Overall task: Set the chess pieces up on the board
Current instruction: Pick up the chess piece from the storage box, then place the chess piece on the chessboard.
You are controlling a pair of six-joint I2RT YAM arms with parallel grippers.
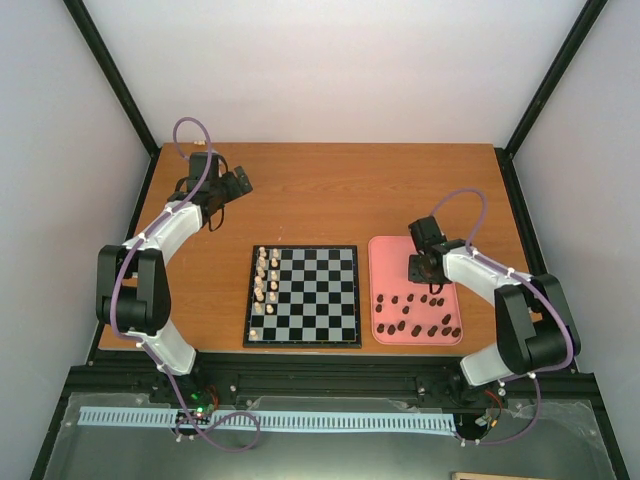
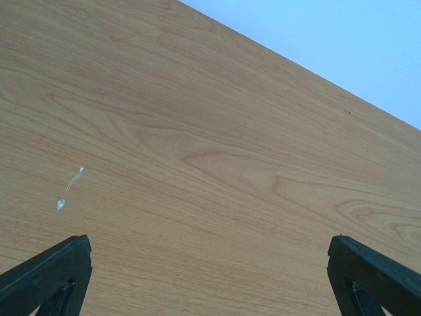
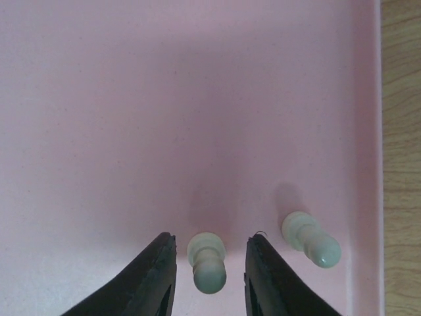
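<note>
Right of the board [image 1: 303, 296], the right gripper [image 3: 210, 247] hangs low over the pink tray [image 3: 131, 99]. Its jaws are narrow around a pale pawn [image 3: 207, 262], with a thin gap showing on each side. A second pale pawn [image 3: 310, 238] rests just beside it. Dark pieces [image 1: 415, 315] lie scattered on the tray's near part. More pale pieces [image 1: 265, 275] stand along the board's left columns. Beyond the board's far-left corner, the left gripper [image 2: 207, 240] hovers above the bare wooden table [image 2: 197, 131] with its jaws spread wide.

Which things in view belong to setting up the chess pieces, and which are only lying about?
Job: board; cream pieces; dark pieces; pink tray holding the dark ones.
Lying about: pale slotted strip; small flecks on the table.
</note>
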